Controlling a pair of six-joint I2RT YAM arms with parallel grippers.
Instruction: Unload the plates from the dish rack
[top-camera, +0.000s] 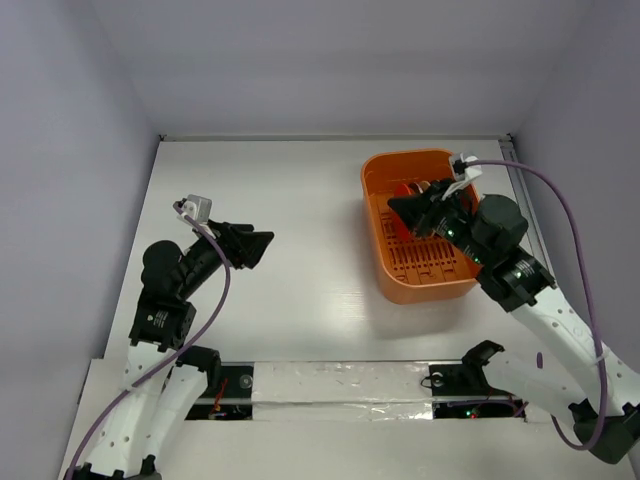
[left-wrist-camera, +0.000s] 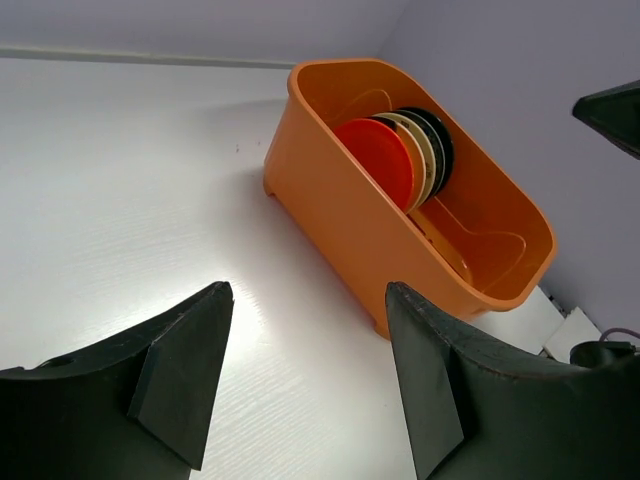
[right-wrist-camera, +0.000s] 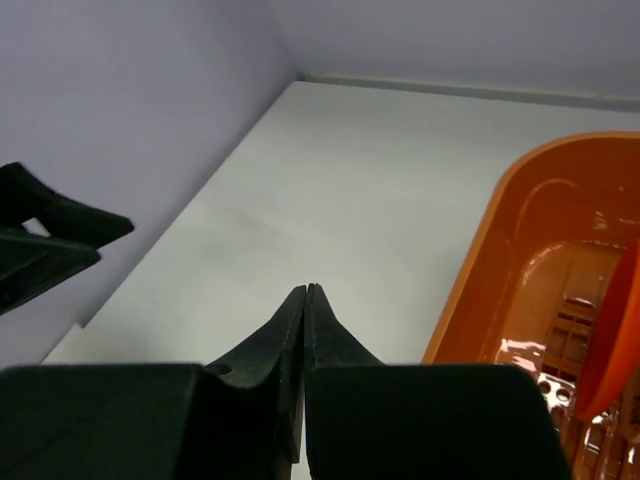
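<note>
The orange dish rack (top-camera: 425, 288) stands at the right of the table. In the left wrist view the rack (left-wrist-camera: 335, 205) holds plates on edge in a row: a red plate (left-wrist-camera: 372, 160) in front, a cream plate (left-wrist-camera: 417, 150) behind it, then a black plate (left-wrist-camera: 441, 140). My right gripper (top-camera: 394, 207) hovers over the rack's left side, jaws shut and empty (right-wrist-camera: 306, 290); the red plate's edge (right-wrist-camera: 612, 335) shows at its right. My left gripper (top-camera: 266, 242) is open and empty (left-wrist-camera: 310, 292), well to the left of the rack, facing it.
The white table (top-camera: 290, 180) ends at grey walls at the back and sides. The rack's rim (right-wrist-camera: 478, 265) lies just right of my right fingers. My left gripper shows at the left of the right wrist view (right-wrist-camera: 50, 235). A purple cable (top-camera: 570, 210) loops beside the right arm.
</note>
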